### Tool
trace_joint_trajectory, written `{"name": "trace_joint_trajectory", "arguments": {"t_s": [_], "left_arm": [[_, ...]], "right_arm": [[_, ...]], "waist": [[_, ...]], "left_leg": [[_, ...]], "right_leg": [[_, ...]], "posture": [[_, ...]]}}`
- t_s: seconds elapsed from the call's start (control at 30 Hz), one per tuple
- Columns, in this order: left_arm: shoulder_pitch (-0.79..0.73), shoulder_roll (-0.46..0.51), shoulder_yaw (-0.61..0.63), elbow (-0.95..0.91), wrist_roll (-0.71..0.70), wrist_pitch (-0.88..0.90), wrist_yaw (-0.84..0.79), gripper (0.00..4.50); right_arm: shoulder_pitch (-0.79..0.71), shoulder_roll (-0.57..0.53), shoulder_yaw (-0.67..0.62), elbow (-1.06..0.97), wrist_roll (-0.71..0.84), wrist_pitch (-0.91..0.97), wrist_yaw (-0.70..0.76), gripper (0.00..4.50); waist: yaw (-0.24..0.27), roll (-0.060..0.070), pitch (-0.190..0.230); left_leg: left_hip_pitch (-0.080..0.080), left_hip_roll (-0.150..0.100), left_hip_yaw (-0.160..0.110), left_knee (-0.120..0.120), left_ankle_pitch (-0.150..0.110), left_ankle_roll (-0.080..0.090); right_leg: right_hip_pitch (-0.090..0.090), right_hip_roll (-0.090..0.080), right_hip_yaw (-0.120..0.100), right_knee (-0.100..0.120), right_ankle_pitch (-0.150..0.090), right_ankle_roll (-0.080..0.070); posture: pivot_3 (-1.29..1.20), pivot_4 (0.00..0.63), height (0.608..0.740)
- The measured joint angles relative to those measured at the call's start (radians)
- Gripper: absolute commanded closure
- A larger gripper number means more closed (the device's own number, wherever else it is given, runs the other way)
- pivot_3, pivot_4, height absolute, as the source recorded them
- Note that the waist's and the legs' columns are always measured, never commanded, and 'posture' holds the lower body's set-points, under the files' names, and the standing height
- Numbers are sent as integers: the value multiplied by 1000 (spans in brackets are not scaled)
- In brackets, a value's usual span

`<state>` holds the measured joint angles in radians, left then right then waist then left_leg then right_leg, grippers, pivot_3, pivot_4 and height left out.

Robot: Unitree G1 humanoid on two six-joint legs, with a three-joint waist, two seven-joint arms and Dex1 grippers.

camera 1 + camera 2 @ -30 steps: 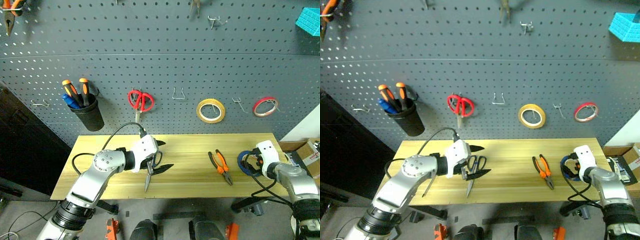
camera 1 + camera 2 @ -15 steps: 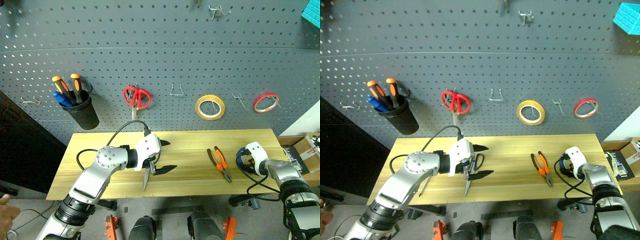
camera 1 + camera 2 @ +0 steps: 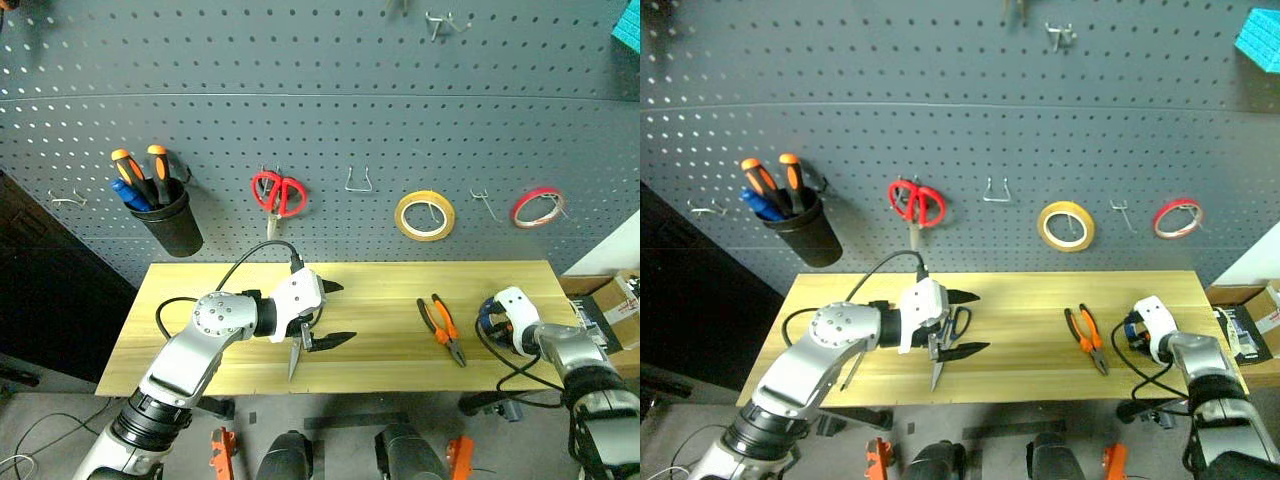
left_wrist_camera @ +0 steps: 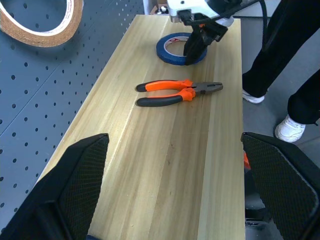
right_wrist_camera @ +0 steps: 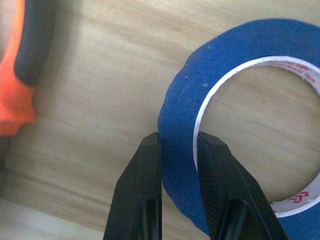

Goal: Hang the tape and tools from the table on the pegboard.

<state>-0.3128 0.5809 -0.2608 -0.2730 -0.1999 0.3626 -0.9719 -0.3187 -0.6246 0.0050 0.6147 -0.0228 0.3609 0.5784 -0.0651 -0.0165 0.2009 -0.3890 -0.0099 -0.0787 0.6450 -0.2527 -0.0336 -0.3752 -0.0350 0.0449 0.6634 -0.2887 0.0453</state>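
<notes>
The blue tape (image 5: 180, 130) lies flat on the table (image 3: 390, 290) near its right end. My right gripper (image 5: 177, 145) is shut on the ring's wall, one finger outside and one inside. From the head view the right gripper (image 3: 497, 322) covers part of the tape (image 3: 487, 318). Orange-and-black pliers (image 3: 441, 328) lie just left of it. My left gripper (image 3: 333, 313) stands open over the dark-handled scissors (image 3: 296, 355), whose blade points toward the table's front edge. The pegboard (image 3: 320, 120) rises behind the table.
On the pegboard hang a black cup of orange-handled screwdrivers (image 3: 172, 220), red scissors (image 3: 279, 195), a yellow roll (image 3: 424, 215), a red roll (image 3: 536, 207) and bare hooks (image 3: 359, 182). A person's legs (image 4: 300, 75) stand past the table's right end. A cardboard box (image 3: 615, 305) sits at the right.
My right gripper has sunk slightly and closed on the blue tape's wall. The left arm has kept still. The head camera has shifted a little.
</notes>
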Motion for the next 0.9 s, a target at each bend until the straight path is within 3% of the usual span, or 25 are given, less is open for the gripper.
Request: {"name": "trace_joint_trajectory", "arguments": {"t_s": [0.17,0.27,0.33,0.43,0.63,0.9], "left_arm": [[-17,-42,20,3,-46,6,1,0],[-32,-71,30,1,-90,30,1,0],[-53,-100,36,-3,-149,87,3,0],[-70,-124,52,-12,-204,138,20,0],[-92,-156,78,2,-203,120,76,0],[-95,-201,74,31,-109,25,186,0]], "right_arm": [[303,-18,-112,-592,-52,96,-148,3831],[433,72,-146,-910,-113,147,-260,3831],[484,174,-91,-1081,-158,149,-333,3831],[464,216,-18,-1191,-223,138,-389,3831],[260,241,-24,-1141,-230,47,-429,3831],[15,254,-34,-686,-139,-134,-419,3831]], "waist": [[-5,7,-3],[-15,6,-3],[-24,7,-3],[-32,6,-3],[-36,3,-2],[-41,3,-2]], "left_leg": [[-10,0,1,1,0,-1],[-10,2,-1,1,0,-1],[-9,3,0,1,1,-1],[-6,1,3,3,1,-2],[-3,2,4,3,3,-5],[-4,2,6,1,3,-5]], "right_leg": [[-12,0,2,3,0,1],[-12,2,1,4,0,0],[-12,4,2,6,0,0],[-12,3,7,10,0,1],[-10,5,6,11,1,2],[-13,5,11,13,1,0]], "posture": [[-146,180,740],[-162,185,740],[-168,186,740],[-172,182,740],[-163,171,740],[-131,164,740]]}}
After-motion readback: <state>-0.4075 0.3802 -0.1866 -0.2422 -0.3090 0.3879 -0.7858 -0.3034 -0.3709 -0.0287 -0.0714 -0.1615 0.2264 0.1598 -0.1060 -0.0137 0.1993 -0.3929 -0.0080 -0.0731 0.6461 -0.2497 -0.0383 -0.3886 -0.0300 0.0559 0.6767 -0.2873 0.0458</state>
